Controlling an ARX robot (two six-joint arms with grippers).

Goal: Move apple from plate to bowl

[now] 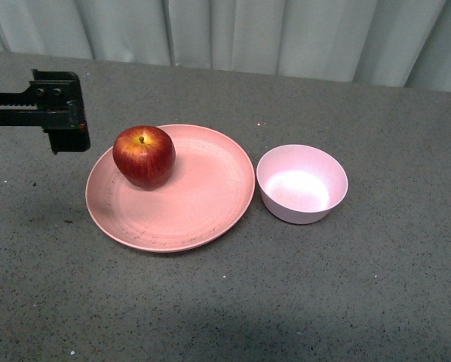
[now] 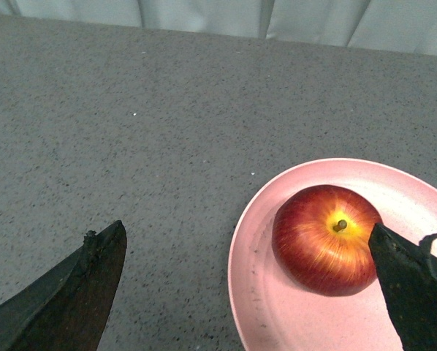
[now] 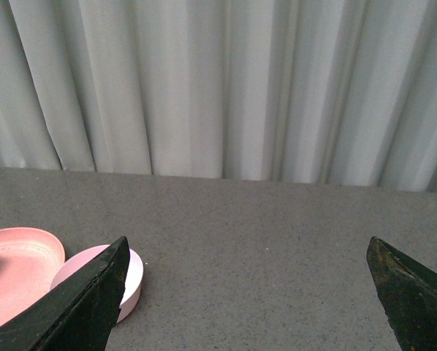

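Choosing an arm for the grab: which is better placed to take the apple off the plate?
Left, probably. The left gripper is open beside the apple on the plate; the right gripper, also open, faces the curtain, away from it.

Left arm (image 1: 29, 105) cropped at front view's nine o'clock, apple (image 2: 324, 248) edge behind left fingertip (image 2: 412, 292), bowl (image 3: 134, 276) half behind right fingertip (image 3: 94, 300)
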